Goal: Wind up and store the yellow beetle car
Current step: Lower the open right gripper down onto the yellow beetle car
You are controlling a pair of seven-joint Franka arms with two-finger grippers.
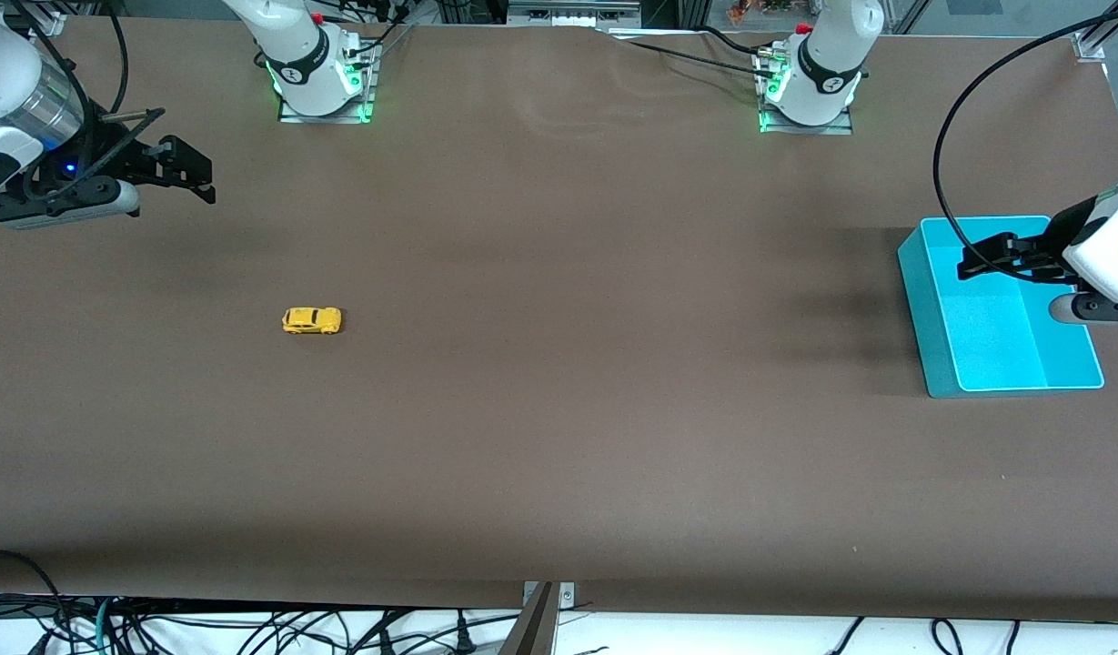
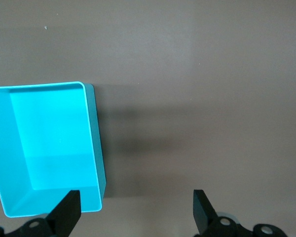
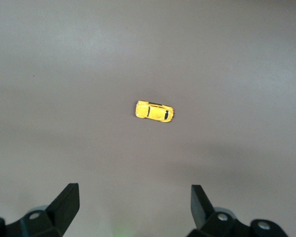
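The yellow beetle car (image 1: 312, 320) stands on its wheels on the brown table, toward the right arm's end, with nothing touching it. In the right wrist view the car (image 3: 154, 111) lies well ahead of the fingertips. My right gripper (image 1: 187, 168) hangs open and empty over the table at the right arm's end, apart from the car; in its own view the right gripper (image 3: 133, 197) has only bare table between its jaws. My left gripper (image 1: 977, 257) hangs open and empty over the teal bin, and its own view shows the left gripper (image 2: 136, 202) straddling the bin's corner.
A teal open bin (image 1: 922, 309) sits at the left arm's end of the table with nothing in it; its rim (image 2: 91, 138) shows in the left wrist view. Brown table stretches between car and bin. Cables hang off the table edge nearest the front camera.
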